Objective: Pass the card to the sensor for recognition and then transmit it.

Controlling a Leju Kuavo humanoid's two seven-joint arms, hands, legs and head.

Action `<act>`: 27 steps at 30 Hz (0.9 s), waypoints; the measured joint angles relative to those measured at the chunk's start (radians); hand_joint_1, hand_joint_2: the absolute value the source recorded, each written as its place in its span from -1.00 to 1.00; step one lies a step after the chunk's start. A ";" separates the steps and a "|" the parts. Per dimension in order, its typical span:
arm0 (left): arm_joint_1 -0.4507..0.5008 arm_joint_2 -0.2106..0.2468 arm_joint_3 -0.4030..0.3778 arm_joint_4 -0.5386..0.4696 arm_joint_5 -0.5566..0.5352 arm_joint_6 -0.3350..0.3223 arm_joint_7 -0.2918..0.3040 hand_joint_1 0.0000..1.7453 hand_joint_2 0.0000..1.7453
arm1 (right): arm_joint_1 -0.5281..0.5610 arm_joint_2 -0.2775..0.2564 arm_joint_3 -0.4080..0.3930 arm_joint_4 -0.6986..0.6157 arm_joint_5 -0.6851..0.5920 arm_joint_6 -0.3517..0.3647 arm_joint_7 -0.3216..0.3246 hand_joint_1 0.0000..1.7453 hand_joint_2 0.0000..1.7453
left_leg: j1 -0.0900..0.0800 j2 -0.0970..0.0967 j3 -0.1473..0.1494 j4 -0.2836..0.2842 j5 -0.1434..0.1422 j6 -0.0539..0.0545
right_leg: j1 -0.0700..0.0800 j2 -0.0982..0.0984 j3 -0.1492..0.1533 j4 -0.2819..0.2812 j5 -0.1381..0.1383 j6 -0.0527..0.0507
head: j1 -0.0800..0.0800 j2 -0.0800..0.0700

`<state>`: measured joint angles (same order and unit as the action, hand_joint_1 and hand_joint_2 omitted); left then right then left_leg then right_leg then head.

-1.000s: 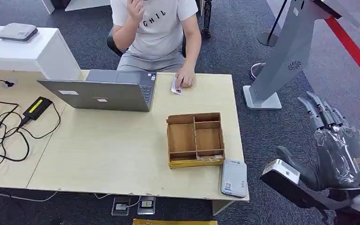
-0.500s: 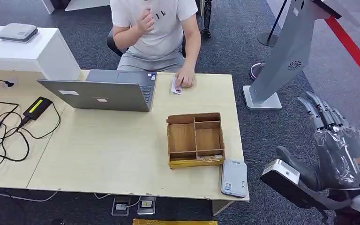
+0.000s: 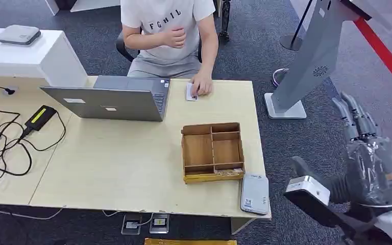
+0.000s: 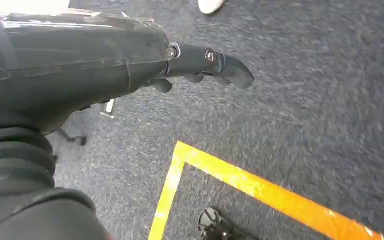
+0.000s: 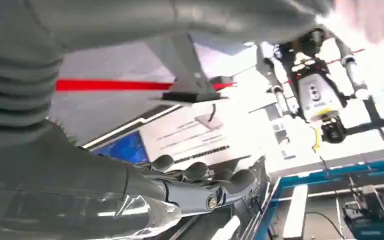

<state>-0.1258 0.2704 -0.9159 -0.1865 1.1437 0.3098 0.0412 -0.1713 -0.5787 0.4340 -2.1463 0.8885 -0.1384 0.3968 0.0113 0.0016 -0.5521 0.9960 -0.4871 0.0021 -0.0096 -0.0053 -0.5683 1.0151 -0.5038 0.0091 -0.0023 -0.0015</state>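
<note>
A small white card (image 3: 191, 92) lies at the table's far edge, under the fingers of a seated person's hand (image 3: 202, 86). The grey card sensor (image 3: 254, 193) lies flat at the table's near right corner. My right hand (image 3: 365, 153) is raised off the table's right side, over the carpet, fingers straight and apart, thumb out, holding nothing. The right wrist view has its fingers (image 5: 200, 187) stretched out with nothing in them. In the left wrist view my left hand (image 4: 200, 67) hangs over the carpet, holding nothing, fingers loosely bent.
A wooden divided box (image 3: 213, 151) sits just behind the sensor. A grey laptop (image 3: 113, 99) stands mid-table, with black cables (image 3: 5, 140) and an adapter (image 3: 41, 117) to the left. A grey kiosk stand (image 3: 306, 66) rises right of the table. A white counter (image 3: 35, 58) stands far left.
My right hand has turned slightly, fingertips to the right and thumb to the left. The person's raised hand has dropped from the face to the chest. The card and sensor stay put.
</note>
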 joint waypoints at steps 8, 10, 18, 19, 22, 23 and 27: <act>-0.004 -0.018 0.002 0.000 0.000 0.016 0.005 -1.00 -1.00 | -0.117 -0.011 0.318 0.224 -0.077 -0.177 0.088 -1.00 1.00 | 0.000 -0.005 0.002 0.000 0.002 0.001 | 0.000 -0.005 0.000 0.000 0.000 0.000 | 0.000 0.000; -0.005 -0.019 0.002 -0.001 -0.001 0.016 0.006 -1.00 -1.00 | -0.124 -0.019 0.356 0.243 -0.089 -0.178 0.090 -1.00 1.00 | 0.000 -0.005 0.001 0.000 0.002 0.001 | 0.000 -0.005 0.000 0.000 0.000 0.000 | 0.000 0.000; -0.004 -0.020 0.002 -0.001 -0.005 0.027 0.007 -1.00 -1.00 | -0.176 -0.061 0.455 0.281 -0.142 -0.184 0.084 -1.00 1.00 | 0.000 -0.005 0.001 0.001 0.001 0.001 | 0.000 -0.005 0.000 0.000 0.000 0.000 | 0.000 0.000; -0.004 -0.020 0.002 0.000 -0.005 0.029 0.007 -1.00 -1.00 | -0.185 -0.068 0.467 0.285 -0.150 -0.185 0.080 -1.00 1.00 | 0.000 -0.005 0.002 0.001 0.001 0.001 | 0.000 -0.005 0.000 0.000 0.000 0.000 | 0.000 0.000; -0.004 -0.021 0.002 0.000 -0.007 0.029 0.008 -1.00 -1.00 | -0.209 -0.085 0.491 0.292 -0.171 -0.187 0.077 -1.00 1.00 | 0.000 -0.005 0.002 0.001 0.001 0.001 | 0.000 -0.005 0.000 0.000 0.000 0.000 | 0.000 0.000; -0.004 -0.021 0.002 0.000 -0.007 0.029 0.008 -1.00 -1.00 | -0.215 -0.090 0.499 0.294 -0.176 -0.188 0.077 -1.00 1.00 | 0.000 -0.005 0.002 0.001 0.001 0.001 | 0.000 -0.005 0.000 0.000 0.000 0.000 | 0.000 0.000; -0.003 -0.021 0.002 0.000 -0.013 0.029 0.008 -1.00 -1.00 | -0.247 -0.113 0.544 0.304 -0.197 -0.199 0.076 -1.00 1.00 | 0.000 -0.005 0.002 0.001 0.001 0.001 | 0.000 -0.005 0.000 0.000 0.000 0.000 | 0.000 0.000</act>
<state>-0.1292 0.2491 -0.9140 -0.1869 1.1311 0.3391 0.0492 -0.4186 -0.6919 0.9776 -1.8425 0.6916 -0.3372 0.4723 0.0110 -0.0032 -0.5503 0.9967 -0.4858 0.0029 -0.0097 -0.0098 -0.5687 1.0148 -0.5039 0.0090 -0.0027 -0.0015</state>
